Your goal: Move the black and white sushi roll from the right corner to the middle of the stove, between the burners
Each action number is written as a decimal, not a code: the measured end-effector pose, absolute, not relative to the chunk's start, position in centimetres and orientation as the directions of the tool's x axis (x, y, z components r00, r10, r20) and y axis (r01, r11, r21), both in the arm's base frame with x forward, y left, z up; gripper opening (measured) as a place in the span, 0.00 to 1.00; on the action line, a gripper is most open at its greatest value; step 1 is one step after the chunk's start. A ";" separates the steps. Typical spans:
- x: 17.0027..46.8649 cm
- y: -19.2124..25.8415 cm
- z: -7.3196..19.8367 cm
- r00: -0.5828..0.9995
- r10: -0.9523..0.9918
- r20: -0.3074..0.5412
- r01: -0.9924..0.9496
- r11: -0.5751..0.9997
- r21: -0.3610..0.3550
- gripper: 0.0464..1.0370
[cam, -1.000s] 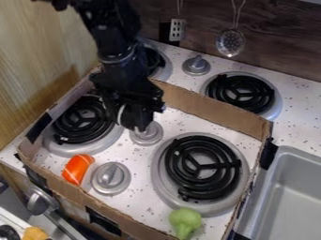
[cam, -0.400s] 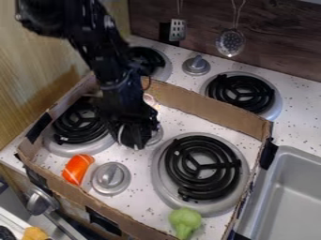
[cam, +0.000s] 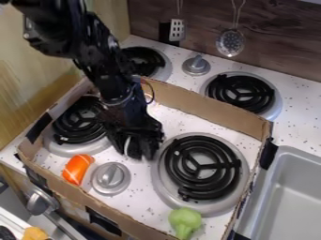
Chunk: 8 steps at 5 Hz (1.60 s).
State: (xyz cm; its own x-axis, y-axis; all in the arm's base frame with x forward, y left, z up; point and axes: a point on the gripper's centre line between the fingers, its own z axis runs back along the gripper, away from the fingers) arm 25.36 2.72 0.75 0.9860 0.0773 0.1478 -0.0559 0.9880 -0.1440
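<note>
Lying inside the cardboard border (cam: 203, 108), the orange piece (cam: 78, 168) was judged light, firm, slightly slick — best grasped across its narrow sides. Rightward, the gripper (cam: 139, 153) was seen, its opening and hold indeterminable; farther right, toy broccoli (cam: 185, 221) was seen.

1 fixed camera looks down at a slant from above the front right part of the stove top (cam: 180, 122), facing its back left corner and the dark back wall (cam: 279, 40), near enough that the right side cuts off the sink (cam: 289, 197).
</note>
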 end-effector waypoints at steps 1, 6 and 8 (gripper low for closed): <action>25.5 2.2 0.7 0.986 0.064 0.151 -0.044 0.990 -0.135 0.96; 25.0 1.8 8.0 0.993 -0.008 0.121 0.012 0.999 -0.038 0.96; 24.9 1.3 11.8 0.994 -0.044 0.097 0.048 0.998 -0.039 0.96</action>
